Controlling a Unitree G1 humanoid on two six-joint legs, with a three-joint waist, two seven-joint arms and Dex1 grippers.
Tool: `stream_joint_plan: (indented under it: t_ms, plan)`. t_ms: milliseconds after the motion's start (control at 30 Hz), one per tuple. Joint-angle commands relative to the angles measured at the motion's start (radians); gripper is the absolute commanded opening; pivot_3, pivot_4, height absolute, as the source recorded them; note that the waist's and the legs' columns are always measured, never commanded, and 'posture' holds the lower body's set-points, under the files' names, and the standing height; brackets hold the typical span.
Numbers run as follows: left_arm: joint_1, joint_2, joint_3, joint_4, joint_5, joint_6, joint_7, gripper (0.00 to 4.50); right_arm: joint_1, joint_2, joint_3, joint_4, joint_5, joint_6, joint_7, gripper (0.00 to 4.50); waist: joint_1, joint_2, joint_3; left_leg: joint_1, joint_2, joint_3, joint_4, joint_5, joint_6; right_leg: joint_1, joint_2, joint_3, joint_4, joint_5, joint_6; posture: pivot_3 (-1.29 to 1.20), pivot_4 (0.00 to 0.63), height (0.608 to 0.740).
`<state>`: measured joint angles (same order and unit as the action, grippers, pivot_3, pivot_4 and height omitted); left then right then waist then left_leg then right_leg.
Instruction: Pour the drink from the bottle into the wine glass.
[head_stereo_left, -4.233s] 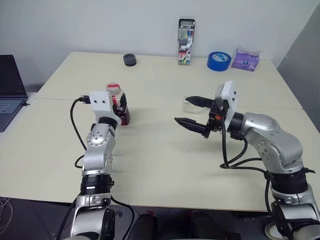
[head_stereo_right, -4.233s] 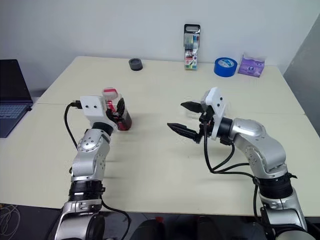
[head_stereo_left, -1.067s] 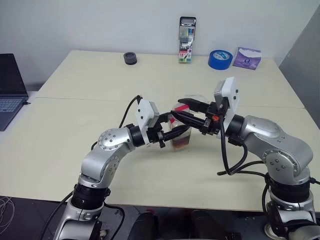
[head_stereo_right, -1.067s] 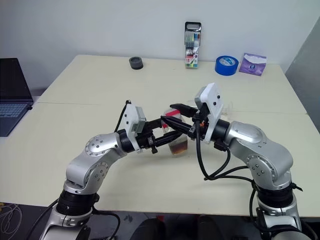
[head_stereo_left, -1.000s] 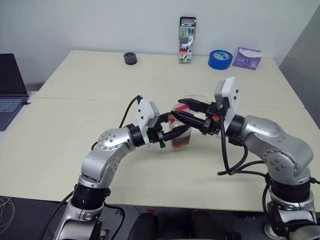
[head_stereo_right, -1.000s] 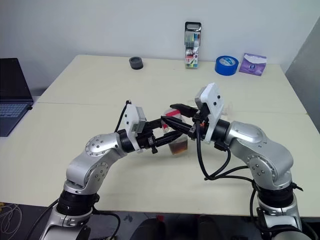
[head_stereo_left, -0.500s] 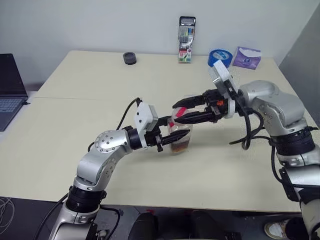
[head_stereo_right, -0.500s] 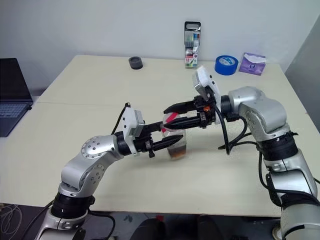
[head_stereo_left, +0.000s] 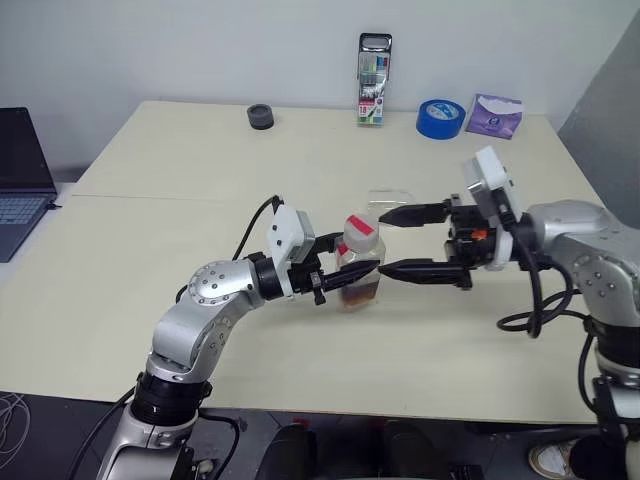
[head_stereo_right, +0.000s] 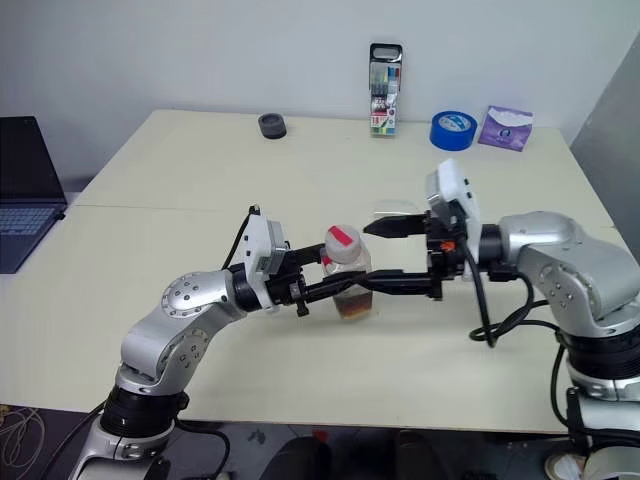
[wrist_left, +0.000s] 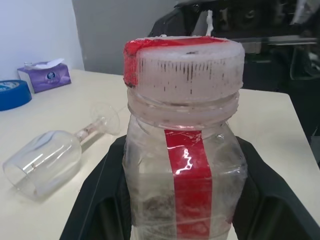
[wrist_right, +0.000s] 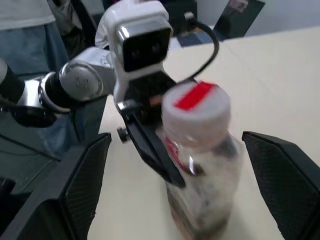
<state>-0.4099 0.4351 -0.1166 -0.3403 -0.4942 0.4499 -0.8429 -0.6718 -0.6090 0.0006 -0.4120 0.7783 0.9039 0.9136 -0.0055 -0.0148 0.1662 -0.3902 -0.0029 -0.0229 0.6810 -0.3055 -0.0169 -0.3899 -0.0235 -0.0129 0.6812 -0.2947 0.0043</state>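
Left fingers (head_stereo_left: 345, 278) pinch the capped bottle (head_stereo_left: 359, 262) just above the tabletop (head_stereo_left: 150, 240). Right fingers (head_stereo_left: 395, 242) spread wide beside it; the glass (wrist_left: 55, 152) lies tipped over

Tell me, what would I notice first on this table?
Mid-table, the left pincer grips a small bottle with dark drink at its bottom. The right pincer gapes wide open beside it. Just behind, the wine glass lies tipped on its side.

My cream table (head_stereo_left: 150, 250) carries the toppled wine glass (wrist_left: 47, 155), blue tape (head_stereo_left: 438, 119), a pen case (head_stereo_left: 373, 82) and a purple packet (head_stereo_left: 494, 115).
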Motion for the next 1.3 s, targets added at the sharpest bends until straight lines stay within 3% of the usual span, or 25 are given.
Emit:
stream_joint_plan:
  t_ms: [33,233,667,1033,1300]
  plan:
    - [-0.029,-0.006,0.018,-0.008,-0.008,-0.029,-0.005,2.11,-0.001,0.066,-0.025,-0.065,0.003,-0.005,-0.147,4.48,0.002,0.0,0.0,0.0,0.0,0.0,0.0,0.0,0.0,0.0,0.0,0.0,0.0,0.0,0.0,0.0,0.15,0.74]
    - [-0.038,-0.007,0.011,0.006,0.001,-0.04,-0.013,2.11,0.002,0.158,0.002,-0.063,-0.064,-0.047,-0.277,4.48,0.002,0.0,0.0,-0.001,0.0,0.0,0.0,0.002,-0.004,-0.001,0.0,0.0,-0.001,0.0,0.0,0.0,0.15,0.74]
    - [-0.051,-0.004,0.018,0.033,0.013,-0.056,-0.017,2.11,0.029,0.077,-0.016,-0.028,-0.1,-0.096,-0.244,4.48,0.001,0.0,0.0,-0.001,0.0,0.0,0.0,0.001,-0.002,-0.001,0.0,0.0,-0.001,0.0,0.0,0.0,0.15,0.74]
    - [-0.045,-0.005,0.014,0.039,0.029,-0.073,-0.024,2.11,0.052,0.013,-0.051,-0.085,0.015,-0.043,-0.19,4.48,0.002,0.0,0.0,-0.001,0.0,0.0,0.0,0.0,0.0,-0.001,0.0,0.0,-0.001,0.0,0.0,0.0,0.15,0.74]
    - [-0.052,-0.007,0.008,0.042,0.03,-0.076,-0.029,2.11,0.041,0.052,-0.022,-0.117,0.068,-0.014,-0.232,4.48,0.001,0.0,0.0,-0.001,0.0,0.0,0.0,0.0,0.0,-0.001,0.0,0.0,-0.001,0.0,0.0,0.0,0.15,0.74]
